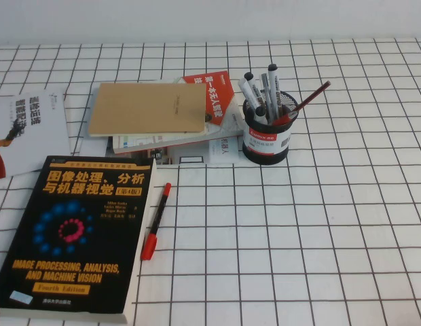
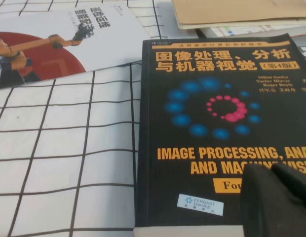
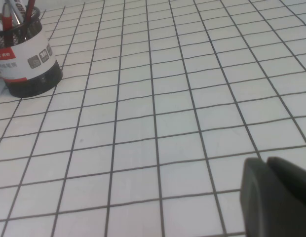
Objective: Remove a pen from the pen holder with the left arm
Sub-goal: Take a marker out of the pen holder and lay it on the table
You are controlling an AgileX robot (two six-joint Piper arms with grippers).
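A black mesh pen holder (image 1: 266, 136) with a white label stands behind the table's middle, holding several markers (image 1: 259, 92) and a red pencil. A red pen (image 1: 156, 221) lies on the cloth beside a black textbook (image 1: 71, 238). Neither arm shows in the high view. In the left wrist view my left gripper (image 2: 270, 170) hangs shut and empty over the near end of the black textbook (image 2: 212, 123). My right gripper (image 3: 266, 163) is shut and empty above the checked cloth, well away from the pen holder (image 3: 29, 59).
A brown notebook (image 1: 149, 109) tops a pile of books and papers left of the holder. A white booklet (image 1: 24, 129) lies at the far left. White checked cloth (image 1: 319, 238) covers the table.
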